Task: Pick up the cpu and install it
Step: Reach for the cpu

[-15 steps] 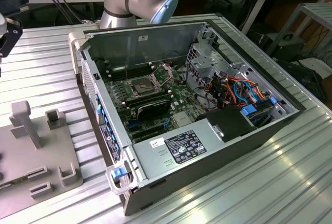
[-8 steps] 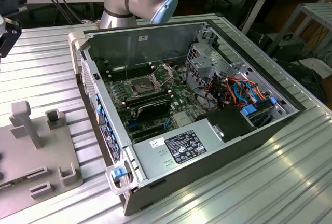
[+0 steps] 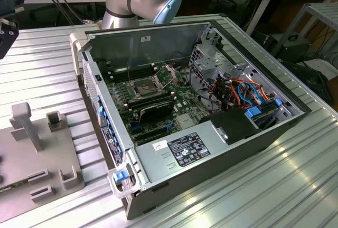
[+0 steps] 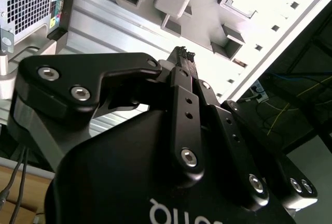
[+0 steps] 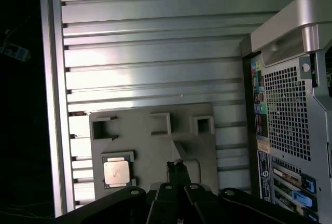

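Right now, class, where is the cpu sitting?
In the first wrist view the cpu lies flat in a recess of the grey fixture plate, which rests on the ribbed metal table beside the computer case.

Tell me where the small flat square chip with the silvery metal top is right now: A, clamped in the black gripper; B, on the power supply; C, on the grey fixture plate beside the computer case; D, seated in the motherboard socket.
C: in the first wrist view the small silvery square cpu lies on the grey fixture plate, apart from the black gripper.
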Robot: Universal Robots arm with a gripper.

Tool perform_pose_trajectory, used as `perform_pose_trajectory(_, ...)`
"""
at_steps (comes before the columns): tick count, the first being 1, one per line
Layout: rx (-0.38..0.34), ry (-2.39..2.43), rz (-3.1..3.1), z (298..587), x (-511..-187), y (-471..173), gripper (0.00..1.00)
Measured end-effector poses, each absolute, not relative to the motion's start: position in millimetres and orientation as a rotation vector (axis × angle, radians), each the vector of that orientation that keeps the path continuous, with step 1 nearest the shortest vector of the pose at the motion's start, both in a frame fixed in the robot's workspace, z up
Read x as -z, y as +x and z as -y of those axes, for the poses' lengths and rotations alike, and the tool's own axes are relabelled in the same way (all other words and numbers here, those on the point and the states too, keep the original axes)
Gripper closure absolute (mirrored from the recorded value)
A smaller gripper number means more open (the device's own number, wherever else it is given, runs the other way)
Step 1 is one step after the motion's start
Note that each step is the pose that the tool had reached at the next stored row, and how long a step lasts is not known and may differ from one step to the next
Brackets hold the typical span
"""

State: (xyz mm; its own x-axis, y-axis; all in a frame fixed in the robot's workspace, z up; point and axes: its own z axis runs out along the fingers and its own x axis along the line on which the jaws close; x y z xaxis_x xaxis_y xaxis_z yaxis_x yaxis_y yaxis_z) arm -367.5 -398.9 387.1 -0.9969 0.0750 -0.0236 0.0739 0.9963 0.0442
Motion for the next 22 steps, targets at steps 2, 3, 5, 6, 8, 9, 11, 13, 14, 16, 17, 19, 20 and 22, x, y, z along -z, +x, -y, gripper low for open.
perform_pose_trajectory(2,-0.067,0.116,-3.113,398.9,-387.0,-368.7,0.89)
perform_pose_trajectory(3,-0.067,0.116,-3.113,398.9,-386.9,-369.3,0.89)
perform_pose_trajectory(5,-0.067,0.116,-3.113,398.9,-386.7,-371.4,0.89)
perform_pose_trajectory(6,-0.067,0.116,-3.113,399.0,-386.7,-372.3,0.89)
perform_pose_trajectory(8,-0.067,0.115,-3.113,399.0,-386.5,-373.9,0.89)
perform_pose_trajectory(9,-0.068,0.115,-3.113,399.0,-386.4,-374.5,0.89)
perform_pose_trajectory(11,-0.067,0.115,-3.113,398.9,-386.1,-376.5,0.89)
perform_pose_trajectory(13,-0.067,0.115,-3.114,399.0,-385.5,-378.4,0.89)
perform_pose_trajectory(14,-0.067,0.115,-3.113,399.0,-385.2,-379.2,0.89)
perform_pose_trajectory(16,-0.068,0.115,-3.114,399.0,-384.4,-381.1,0.89)
perform_pose_trajectory(17,-0.067,0.115,-3.114,399.1,-383.8,-382.5,0.89)
perform_pose_trajectory(19,-0.068,0.115,-3.113,399.1,-382.7,-384.3,0.89)
perform_pose_trajectory(20,-0.068,0.115,-3.113,399.1,-382.3,-385.0,0.89)
perform_pose_trajectory(22,-0.067,0.114,-3.113,399.1,-381.5,-386.0,0.89)
